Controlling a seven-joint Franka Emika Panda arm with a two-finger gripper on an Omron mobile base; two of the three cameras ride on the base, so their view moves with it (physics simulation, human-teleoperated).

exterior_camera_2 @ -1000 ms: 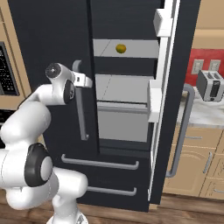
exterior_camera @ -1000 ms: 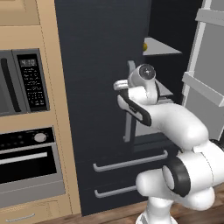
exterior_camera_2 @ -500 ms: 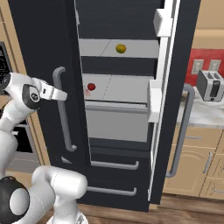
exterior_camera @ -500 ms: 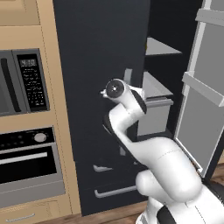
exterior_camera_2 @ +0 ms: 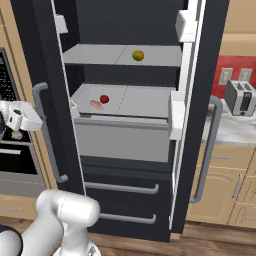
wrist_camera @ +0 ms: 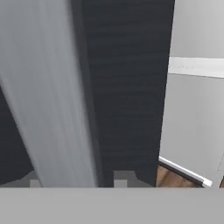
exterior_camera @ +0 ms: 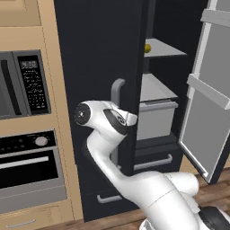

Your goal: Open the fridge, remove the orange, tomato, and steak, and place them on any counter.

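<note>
- Fridge (exterior_camera_2: 125,170): both upper doors stand open; the left door (exterior_camera: 101,58) is swung much wider than half a second ago, when it had only begun to clear the shelves.
- Left door handle (exterior_camera: 116,96): a grey bar running close past the hand view; in the right base view it stands just beside the arm's white wrist.
- Gripper (wrist_camera: 74,180): the two tips sit on either side of the blurred grey bar, so the jaws are spread around the handle; whether they press on it cannot be told.
- Arm: in the left base view it has moved left with the door, its wrist now in front of the door's outer face, where a second ago it reached toward the gap.
- Orange (exterior_camera_2: 138,55): on the upper shelf, toward the right; also seen at the door's edge in the left base view.
- Tomato (exterior_camera_2: 104,99): on the middle shelf, left half.
- Steak (exterior_camera_2: 95,104): flat on the same shelf, just beside the tomato on its left; it was not seen earlier.
- Tabletop (exterior_camera_2: 235,127): marbled surface right of the fridge, carrying a toaster (exterior_camera_2: 239,97).
- Right door (exterior_camera_2: 200,100): open, as before.
</note>
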